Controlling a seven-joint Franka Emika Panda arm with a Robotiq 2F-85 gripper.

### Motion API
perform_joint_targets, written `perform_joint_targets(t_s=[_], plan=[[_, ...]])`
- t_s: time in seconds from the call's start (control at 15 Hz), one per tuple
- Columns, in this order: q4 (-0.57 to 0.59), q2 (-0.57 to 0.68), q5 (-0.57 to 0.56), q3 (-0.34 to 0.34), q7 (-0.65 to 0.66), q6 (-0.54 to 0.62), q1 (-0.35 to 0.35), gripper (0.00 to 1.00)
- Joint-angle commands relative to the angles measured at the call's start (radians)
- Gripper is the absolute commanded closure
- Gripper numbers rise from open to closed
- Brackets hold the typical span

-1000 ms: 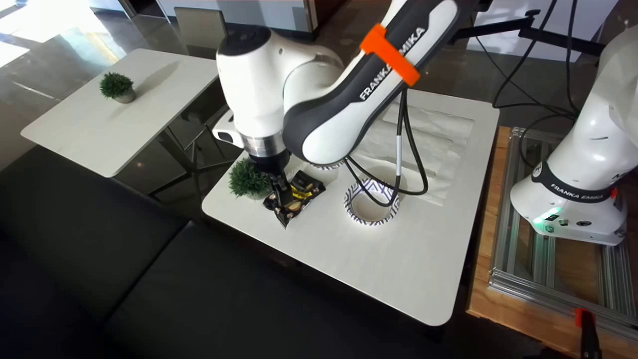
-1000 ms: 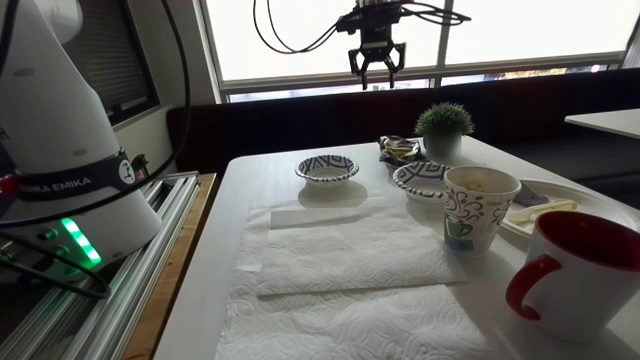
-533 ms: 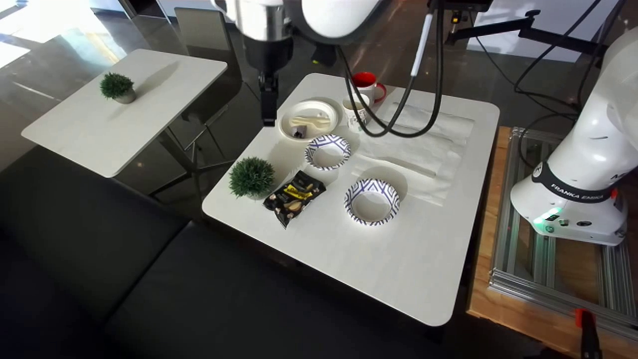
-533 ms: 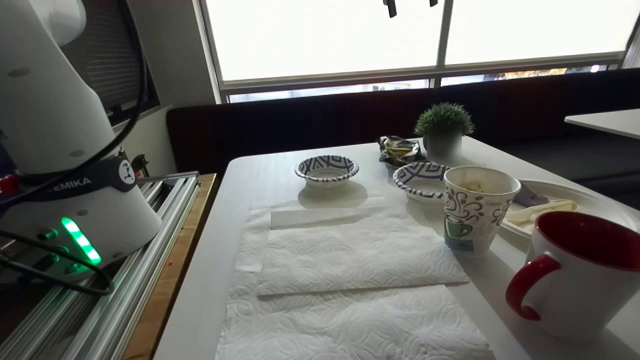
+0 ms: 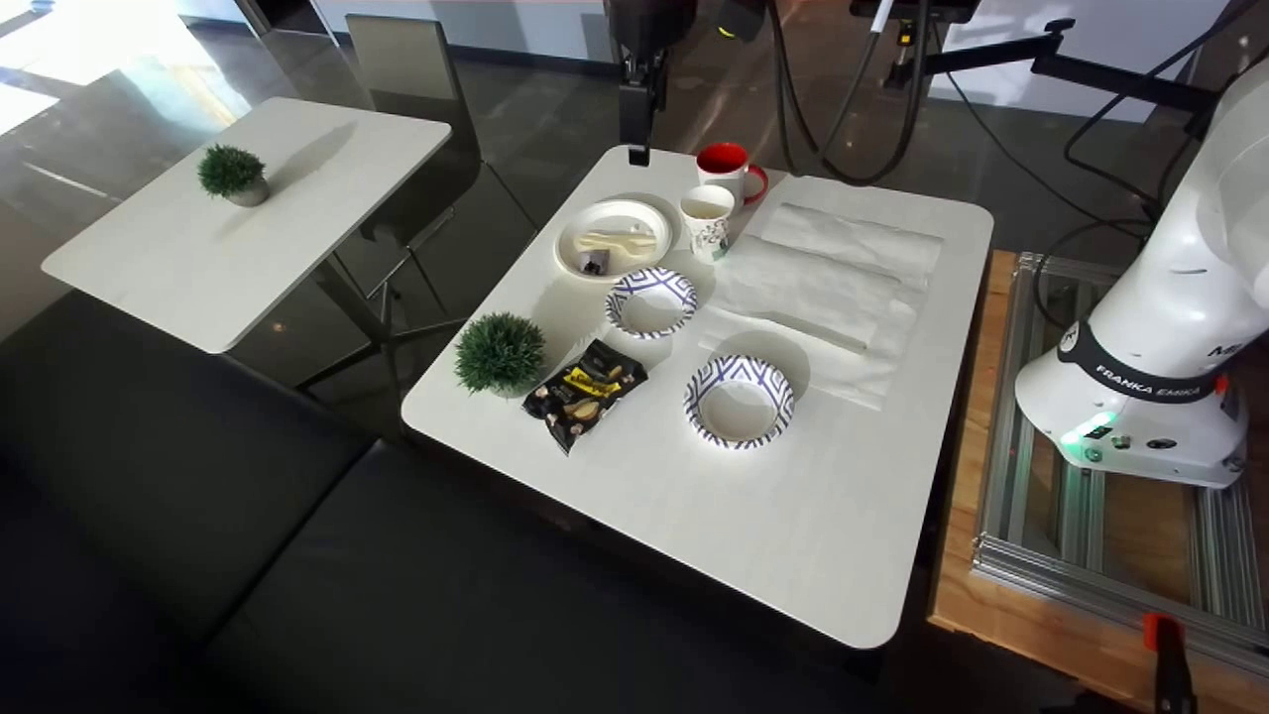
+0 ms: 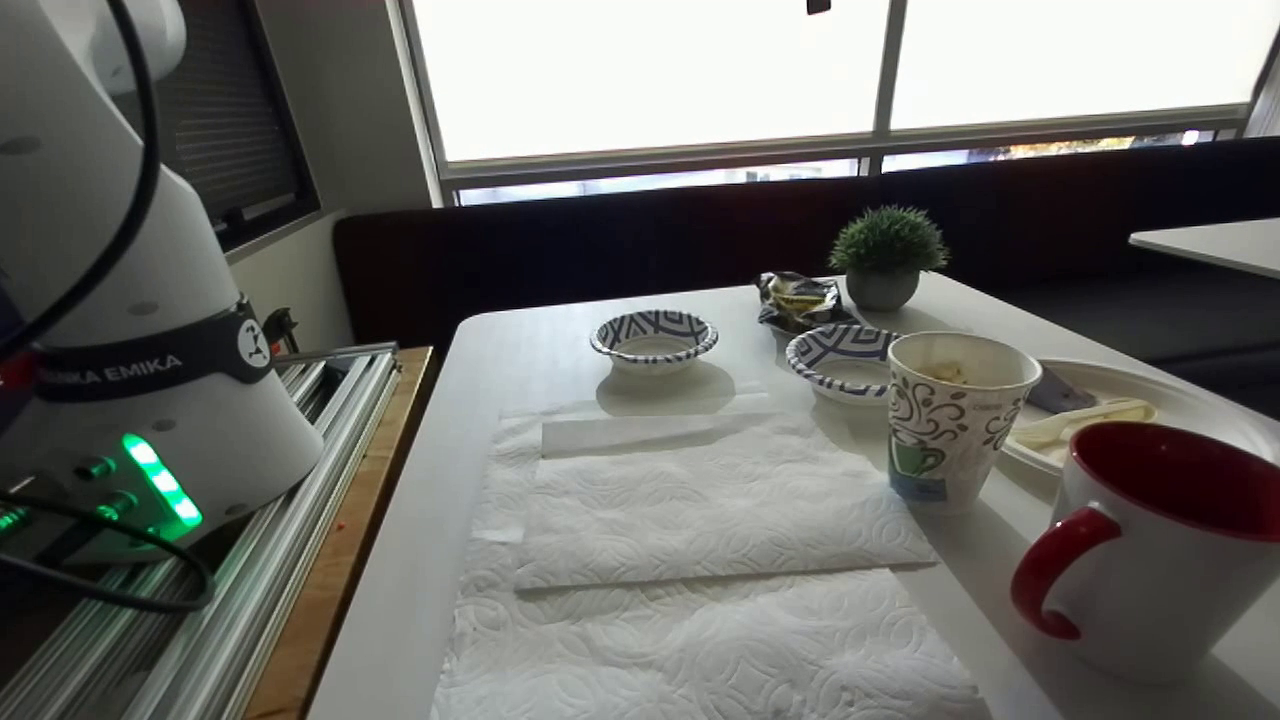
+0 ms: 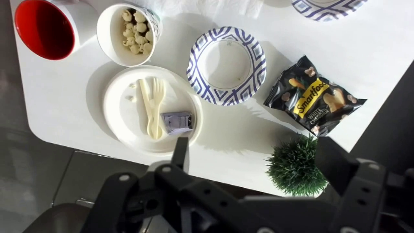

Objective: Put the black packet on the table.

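Note:
The black packet (image 5: 585,395) with its yellow label lies flat on the white table (image 5: 753,535), beside the green plant. It also shows in an exterior view (image 6: 800,302), partly behind a bowl, and in the wrist view (image 7: 312,100) at the right. My gripper (image 5: 637,154) is high above the table, away from the packet and near the plate and mug end in that view. In an exterior view only a fingertip (image 6: 818,6) shows at the top edge. In the wrist view the gripper's fingers (image 7: 252,139) are wide apart with nothing held between them.
The plant (image 5: 501,352) stands next to the packet. Two patterned bowls (image 5: 651,302) (image 5: 739,402), a plate (image 5: 570,243) with cutlery and a small grey sachet, a popcorn cup (image 5: 708,223), a red-and-white mug (image 5: 724,174) and paper towels (image 5: 813,288) are also on the table.
My gripper has risen out of most of an exterior view and moved away from above the packet, toward the plate and mug. The packet has not moved.

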Motion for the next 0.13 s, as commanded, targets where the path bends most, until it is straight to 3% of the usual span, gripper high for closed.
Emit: perform_joint_targets(t_s=[0.0,0.07], plan=[[0.003,0.001,-0.001,-0.001,0.001,-0.002,0.005,0.0],[0.004,0.003,-0.001,0.002,0.001,-0.002,0.007,0.0]])
